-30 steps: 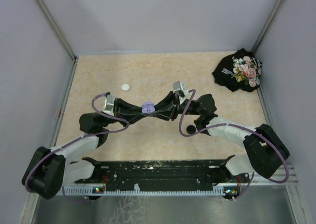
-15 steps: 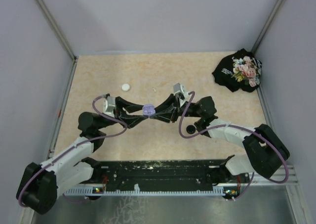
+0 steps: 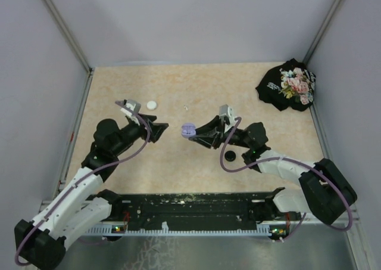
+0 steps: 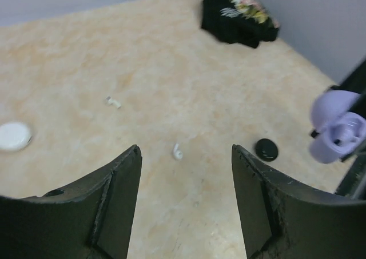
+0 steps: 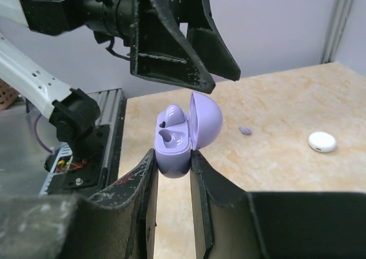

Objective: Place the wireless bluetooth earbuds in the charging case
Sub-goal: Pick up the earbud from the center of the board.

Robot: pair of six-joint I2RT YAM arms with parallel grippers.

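Right wrist view shows the right gripper (image 5: 171,162) pinching the open purple charging case (image 5: 180,133) upright, lid tipped back so its cups face up for filling, while the left gripper (image 4: 186,153) hangs spread and empty, apart from it, over a purple earbud (image 4: 178,151) lying loose on the table (image 4: 171,59).

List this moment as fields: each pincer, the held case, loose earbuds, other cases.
left pincer: open, empty
right pincer: shut on lavender case, lid open
purple earbud: loose on table
white earbud: loose on table
black case: on table
white case: on table
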